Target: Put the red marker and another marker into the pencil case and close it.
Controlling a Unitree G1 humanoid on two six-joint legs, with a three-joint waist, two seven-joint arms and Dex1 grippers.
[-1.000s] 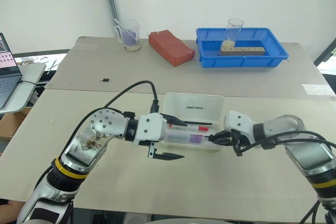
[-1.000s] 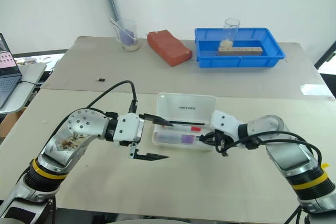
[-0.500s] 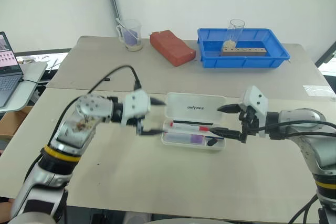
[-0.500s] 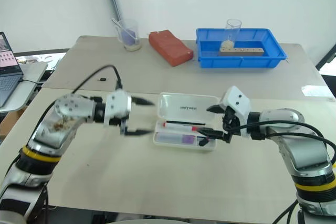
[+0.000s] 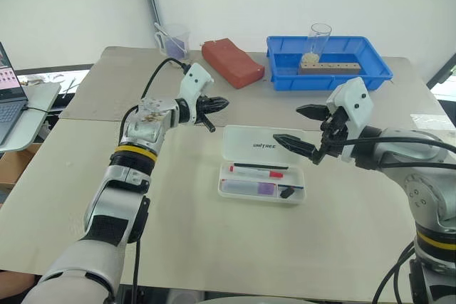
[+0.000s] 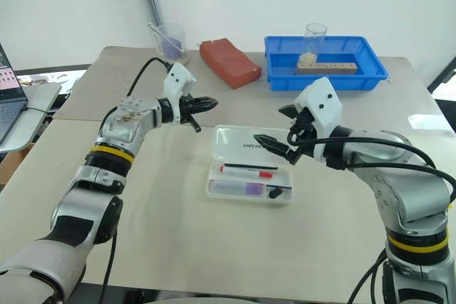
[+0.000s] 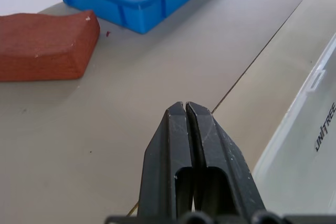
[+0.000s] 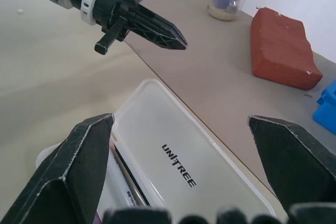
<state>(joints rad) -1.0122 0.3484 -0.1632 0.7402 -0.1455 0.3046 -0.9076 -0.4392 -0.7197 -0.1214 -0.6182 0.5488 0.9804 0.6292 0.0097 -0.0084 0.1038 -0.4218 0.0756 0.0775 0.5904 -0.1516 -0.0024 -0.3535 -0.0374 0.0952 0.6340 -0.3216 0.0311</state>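
The pencil case (image 5: 282,137) lies open mid-table, its lid with the "UNITREE" print folded flat on the far side. In its tray lie the red marker (image 5: 256,172) and, nearer me, the purple marker (image 5: 249,188), with a small black piece (image 5: 287,192) at their right end. My left gripper (image 5: 224,104) is shut on nothing and hovers past the lid's far left corner, pointing right. My right gripper (image 5: 286,124) is open and hangs above the lid's right part, apart from it. In the right wrist view the lid (image 8: 199,156) lies between its fingers.
At the back stand a blue tray (image 5: 377,70) holding a glass and a wooden block, a red brick-like block (image 5: 231,63) and a beaker (image 5: 174,42). A laptop (image 5: 10,94) sits on a side table at far left. A seam crosses the table behind the case.
My left gripper left the case's left end, swung to the far left of the lid and shut. My right gripper rose from the case's right end and opened wide.
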